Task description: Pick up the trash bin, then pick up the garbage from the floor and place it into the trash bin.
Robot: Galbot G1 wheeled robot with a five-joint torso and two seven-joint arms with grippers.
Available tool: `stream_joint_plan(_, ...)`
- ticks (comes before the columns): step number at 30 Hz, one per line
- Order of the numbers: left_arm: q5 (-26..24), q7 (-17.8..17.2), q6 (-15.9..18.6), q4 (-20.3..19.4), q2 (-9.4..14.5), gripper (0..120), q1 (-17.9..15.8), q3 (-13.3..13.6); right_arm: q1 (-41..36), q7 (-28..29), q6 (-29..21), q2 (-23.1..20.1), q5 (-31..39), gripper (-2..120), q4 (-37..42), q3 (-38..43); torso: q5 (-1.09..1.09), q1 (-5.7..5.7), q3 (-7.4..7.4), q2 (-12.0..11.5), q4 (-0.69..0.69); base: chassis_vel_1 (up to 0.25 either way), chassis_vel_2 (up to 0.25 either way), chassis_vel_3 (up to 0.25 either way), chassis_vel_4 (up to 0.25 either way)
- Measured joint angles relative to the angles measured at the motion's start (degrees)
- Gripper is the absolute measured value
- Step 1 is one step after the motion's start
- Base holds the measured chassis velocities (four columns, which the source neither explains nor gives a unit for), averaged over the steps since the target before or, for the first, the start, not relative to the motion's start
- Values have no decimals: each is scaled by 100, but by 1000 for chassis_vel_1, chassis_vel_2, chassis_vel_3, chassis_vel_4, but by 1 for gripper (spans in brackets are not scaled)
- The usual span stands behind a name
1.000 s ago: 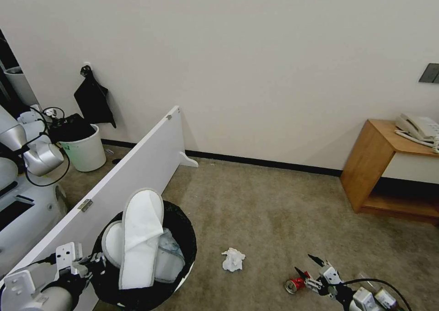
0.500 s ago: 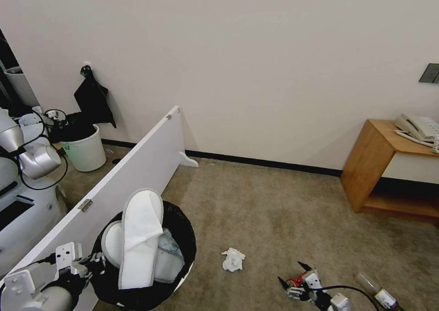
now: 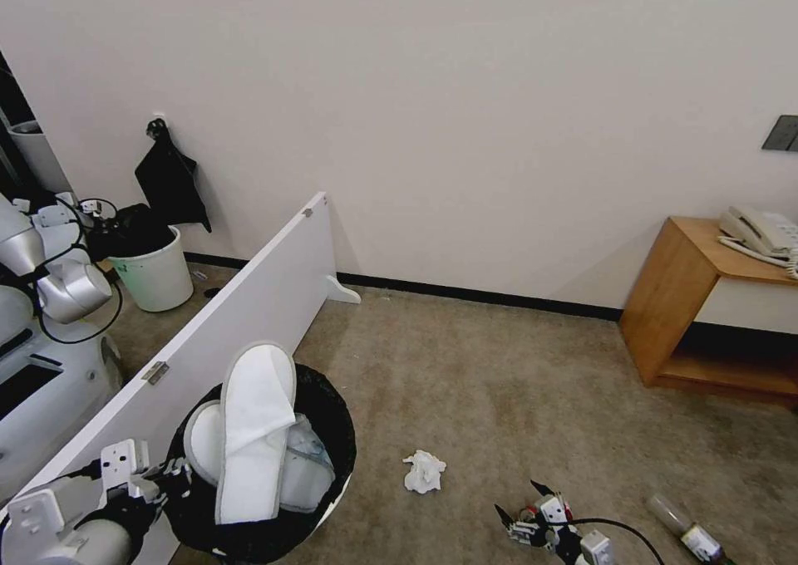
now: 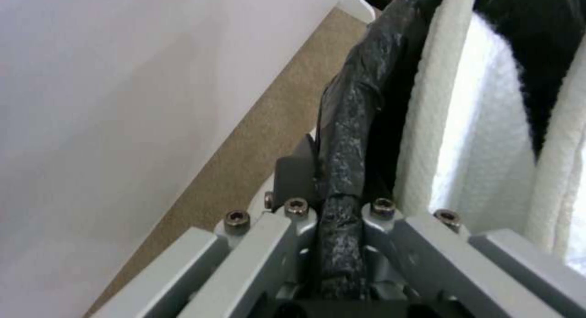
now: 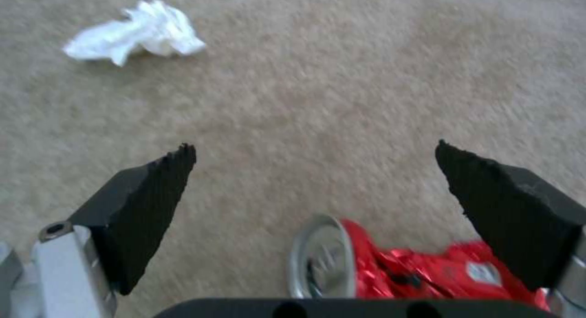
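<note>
Crushed red can [image 5: 421,272]: lies on the carpet [image 3: 499,382] between my right fingers [image 5: 146,208], nearer the one at [image 5: 512,212] and touching neither. Its long axis runs across the gap from finger to finger; its silver end [image 5: 320,258] faces the far finger.

Right gripper [image 3: 524,511]: low over the carpet, right of the tissue, fingers spread wide and pointing toward the wall [image 3: 457,91]. The arm reaches down and forward from my lower right.

Crumpled white tissue [image 3: 424,471]: on the carpet, apart from the can and beyond my right fingertips.

Clear bottle [image 3: 686,532]: on the carpet right of the can, lying slantwise.

Trash bin [image 3: 324,432]: black-lined, held off to the left of the tissue, beside the white panel [image 3: 249,307].

Left gripper [image 4: 339,217]: fingers pinched on the bin's bagged rim [image 4: 351,126]; the arm comes in from my lower left.

White slippers [image 3: 253,432]: stand upright in the bin, toes up, leaning on its rim.

Second white bin [image 3: 158,274]: by the wall beyond the panel.

Wooden side table [image 3: 698,299]: far right of the tissue, carrying a telephone [image 3: 761,233].
</note>
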Motion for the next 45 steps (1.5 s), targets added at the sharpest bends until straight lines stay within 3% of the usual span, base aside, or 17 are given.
stream_joint_plan(10,0,0,1,1,-4,2,8,2,-90,62,-214,-88,-9,100,-44,7,0,0,0,0,0,0,0,0,0)
stream_joint_plan(45,-10,-2,6,-36,-16,2,20,-24,209,17,-195,-3,9,100,-550,-41,0,0,0,0,0,0,0,0,0)
